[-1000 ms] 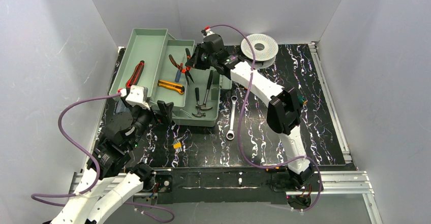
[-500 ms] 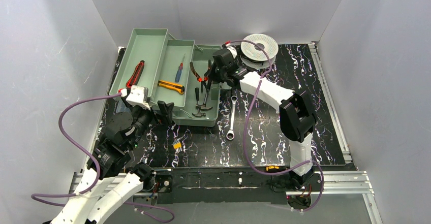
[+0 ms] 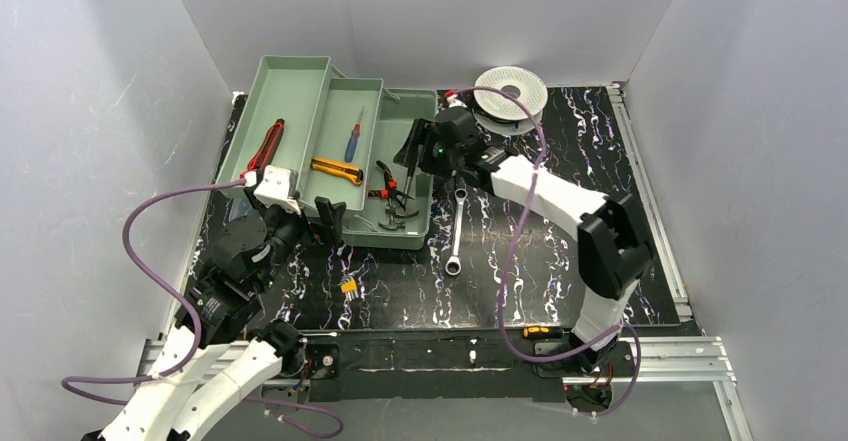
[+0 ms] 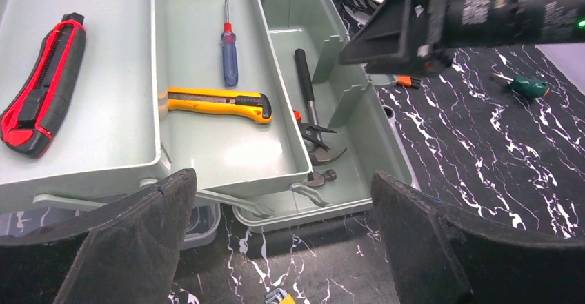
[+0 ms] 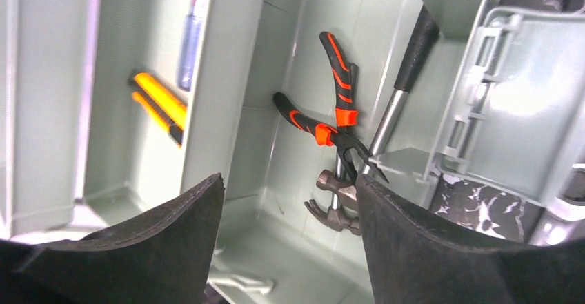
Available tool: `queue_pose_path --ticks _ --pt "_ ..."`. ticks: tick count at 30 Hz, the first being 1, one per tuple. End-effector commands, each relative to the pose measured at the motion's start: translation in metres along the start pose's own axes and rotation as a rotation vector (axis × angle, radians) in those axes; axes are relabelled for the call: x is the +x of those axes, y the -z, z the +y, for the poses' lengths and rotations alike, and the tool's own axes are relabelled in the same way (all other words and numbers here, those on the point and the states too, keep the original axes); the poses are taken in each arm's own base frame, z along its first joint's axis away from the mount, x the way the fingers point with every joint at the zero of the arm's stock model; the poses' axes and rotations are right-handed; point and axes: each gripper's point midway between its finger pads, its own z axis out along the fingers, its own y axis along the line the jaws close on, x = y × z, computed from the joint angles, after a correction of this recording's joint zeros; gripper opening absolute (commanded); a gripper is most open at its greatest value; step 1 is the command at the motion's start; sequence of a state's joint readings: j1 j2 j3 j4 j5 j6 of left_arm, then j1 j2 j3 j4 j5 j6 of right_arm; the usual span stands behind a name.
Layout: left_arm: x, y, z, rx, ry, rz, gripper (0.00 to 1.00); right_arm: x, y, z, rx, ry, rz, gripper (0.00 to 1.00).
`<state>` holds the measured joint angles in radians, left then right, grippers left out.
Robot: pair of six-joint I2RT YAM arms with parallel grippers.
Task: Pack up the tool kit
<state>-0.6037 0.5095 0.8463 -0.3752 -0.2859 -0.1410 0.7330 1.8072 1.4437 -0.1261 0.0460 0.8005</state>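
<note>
The pale green toolbox (image 3: 296,89) stands open at the back left with its trays swung out. Orange-handled pliers (image 3: 393,183) lie in its deep compartment across the hammer (image 3: 398,213), with no finger touching them. My right gripper (image 3: 408,153) hangs open just above them; in the right wrist view the pliers (image 5: 330,126) and hammer head (image 5: 336,207) lie beyond its gripper (image 5: 290,214). A yellow knife (image 3: 335,169) and a blue screwdriver (image 3: 354,137) rest in the middle tray, a red-black knife (image 3: 265,146) in the left tray. A wrench (image 3: 455,229) lies on the table. My left gripper (image 4: 286,242) is open and holds nothing, near the box's front edge.
A round white spool (image 3: 510,91) sits at the back, behind the right arm. A small yellow hex-key set (image 3: 348,286) lies on the black marbled table in front of the box. A green-handled screwdriver (image 4: 528,85) lies right of the box. Grey walls enclose the table.
My right gripper carried the pliers from over the middle tray to the deep compartment, then opened. The pliers now lie on the hammer. The left arm barely moved.
</note>
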Motion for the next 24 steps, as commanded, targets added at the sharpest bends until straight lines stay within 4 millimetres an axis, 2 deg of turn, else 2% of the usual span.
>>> queue_pose_path --ticks 1,4,8,10,13,14,15,17,20,24 --pt "0.002 -0.004 -0.005 0.027 -0.018 0.021 0.98 -0.038 0.049 0.004 -0.055 0.090 -0.114 0.74" --pt "0.006 -0.007 -0.013 0.067 -0.030 0.050 0.98 -0.045 0.076 -0.024 0.002 0.116 -0.130 0.72" --pt "0.012 -0.010 -0.025 0.131 -0.047 0.089 0.98 -0.047 0.105 -0.080 0.118 0.138 -0.117 0.71" --pt "0.015 -0.010 -0.031 0.163 -0.050 0.105 0.98 -0.044 0.113 -0.102 0.146 0.172 -0.092 0.71" --pt "0.019 -0.013 -0.037 0.195 -0.054 0.132 0.98 -0.037 0.115 -0.126 0.159 0.230 -0.015 0.76" --pt "0.020 -0.014 -0.039 0.202 -0.053 0.140 0.98 -0.034 0.112 -0.141 0.214 0.251 0.027 0.78" --pt "0.021 -0.014 -0.040 0.207 -0.054 0.148 0.98 -0.041 0.110 -0.146 0.245 0.282 0.032 0.83" --pt "0.024 -0.016 -0.042 0.213 -0.053 0.162 0.98 -0.047 0.102 -0.161 0.317 0.347 0.067 0.85" --pt "0.026 -0.017 -0.043 0.221 -0.055 0.172 0.98 -0.046 0.076 -0.160 0.250 0.499 0.186 0.86" --pt "0.030 -0.019 -0.045 0.231 -0.056 0.188 0.98 -0.048 0.050 -0.175 0.263 0.628 0.344 0.86"
